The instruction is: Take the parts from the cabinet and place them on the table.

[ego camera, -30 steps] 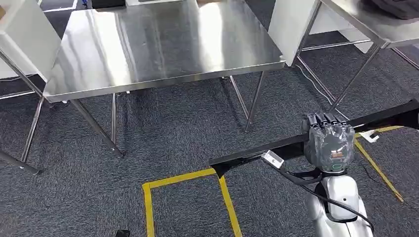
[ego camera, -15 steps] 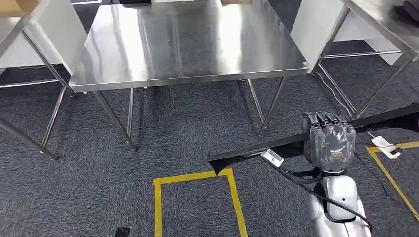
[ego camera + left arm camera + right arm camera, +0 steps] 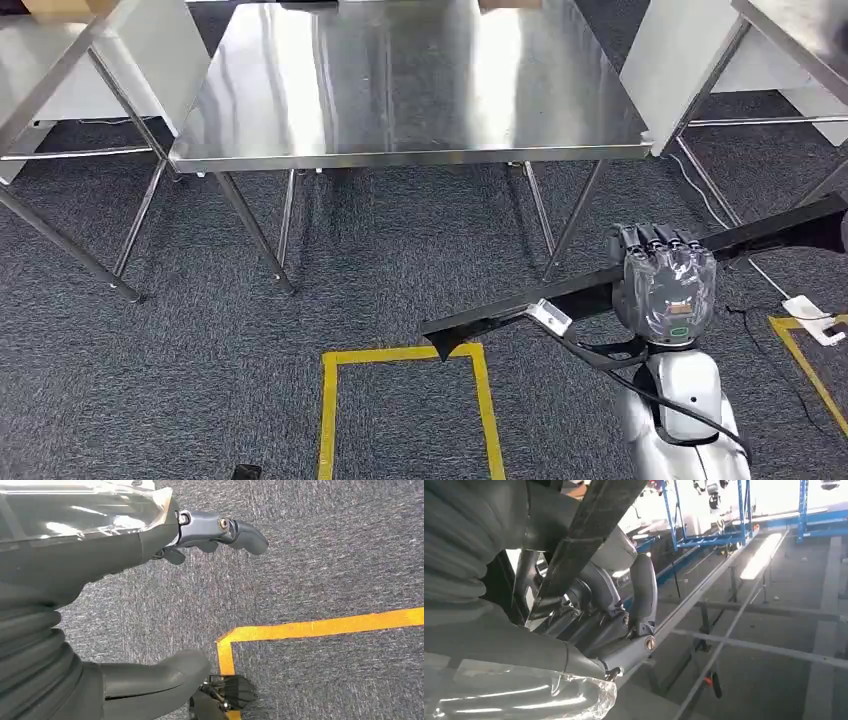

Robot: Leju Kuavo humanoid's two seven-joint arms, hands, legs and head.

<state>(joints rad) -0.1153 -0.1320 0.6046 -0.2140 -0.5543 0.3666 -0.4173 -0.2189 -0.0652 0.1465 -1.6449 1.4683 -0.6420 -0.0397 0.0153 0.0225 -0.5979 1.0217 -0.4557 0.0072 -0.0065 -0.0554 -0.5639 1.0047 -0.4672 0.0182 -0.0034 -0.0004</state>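
I see the right robot hand [image 3: 664,288] clamped around the long black part [image 3: 520,308], holding it level above the carpet, well short of the steel counter [image 3: 400,90]; left robot hand [image 3: 150,605] hangs apart, empty

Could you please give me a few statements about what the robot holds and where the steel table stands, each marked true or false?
1. The right hand grips a long black part. True.
2. The black part already lies on the steel table. False: it is held in the air above the carpet, short of the table.
3. The left hand holds a second part. False: it holds nothing, and its fingers are apart above the carpet.
4. Yellow tape marks a box outline on the carpet in front of the table. True.
5. The steel table stands ahead of the robot in the head view. True.
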